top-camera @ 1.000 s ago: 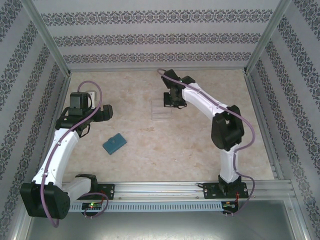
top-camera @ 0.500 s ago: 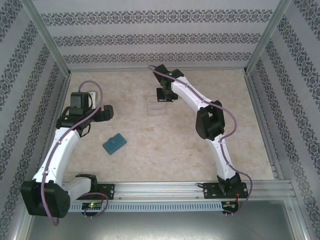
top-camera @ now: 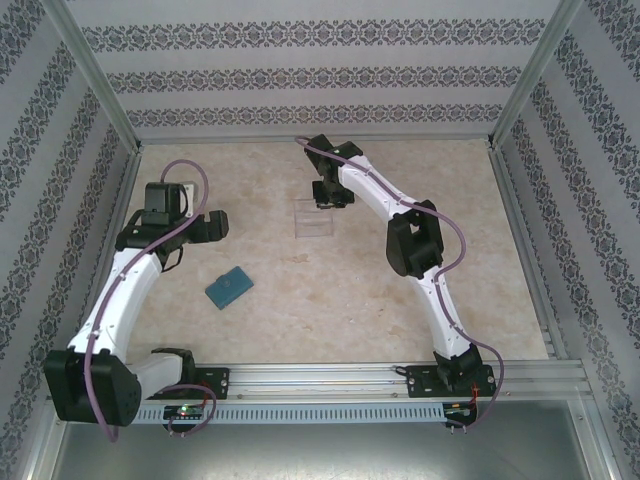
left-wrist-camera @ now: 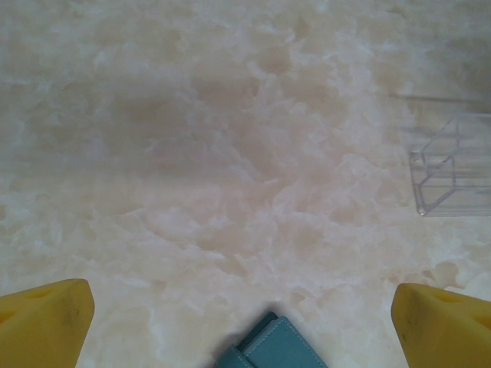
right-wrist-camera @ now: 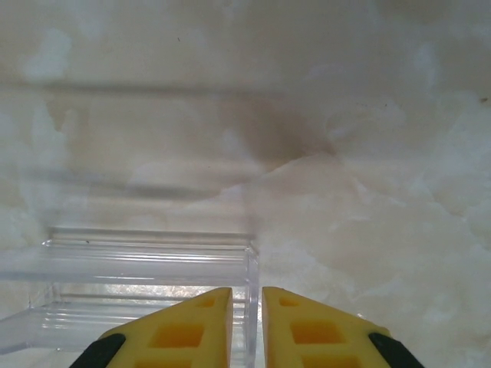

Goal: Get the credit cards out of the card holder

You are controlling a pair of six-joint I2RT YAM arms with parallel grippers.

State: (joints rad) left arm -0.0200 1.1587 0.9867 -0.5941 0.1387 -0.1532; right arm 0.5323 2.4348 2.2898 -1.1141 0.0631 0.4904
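Card holder (top-camera: pixel 229 288) lies on marbled beige table (top-camera: pixel 330 290) amid patterned walls (top-camera: pixel 320 75).

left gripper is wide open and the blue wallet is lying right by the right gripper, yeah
Not quite. The card holder lies on the left side of the table, near the left gripper, which is indeed wide open. What sits by the right gripper is a clear plastic piece. The top external view shows this.

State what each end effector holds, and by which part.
Left end effector: nothing. Right end effector: nearly shut over the clear stand's wall; grip unclear.
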